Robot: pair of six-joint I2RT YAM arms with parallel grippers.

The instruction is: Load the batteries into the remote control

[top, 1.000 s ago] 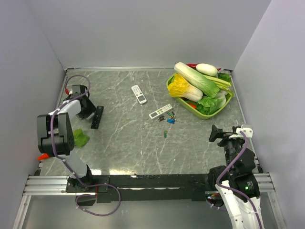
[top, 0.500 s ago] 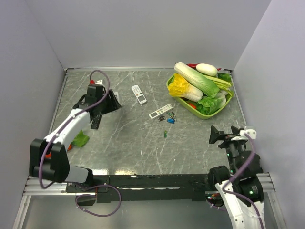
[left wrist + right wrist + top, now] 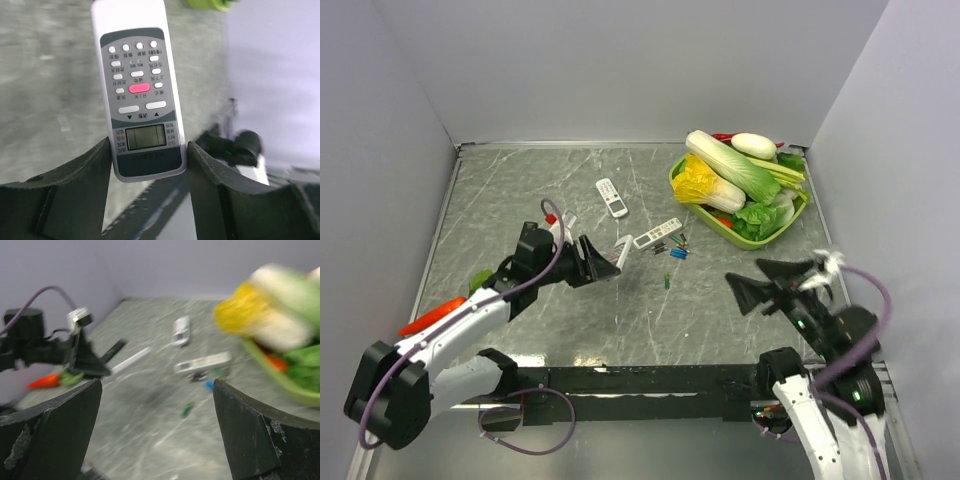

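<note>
Left arm: stretched low over the table [image 3: 570, 320], towards its middle.
Left gripper [image 3: 149, 150]: fingers clamped on the display end of a white remote [image 3: 137, 85].
Remote writing: small Chinese button labels, not readable; one pink button; blank display.
Right gripper [image 3: 748, 278]: above the table's right side, fingers wide apart, nothing held.
Batteries [image 3: 674, 248]: scattered on the table beside a second remote [image 3: 657, 233], near the green basket [image 3: 740, 238].

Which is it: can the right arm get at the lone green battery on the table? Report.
Likely yes: the right fingers stand open and empty, facing the green battery, with only bare table between them.
</note>
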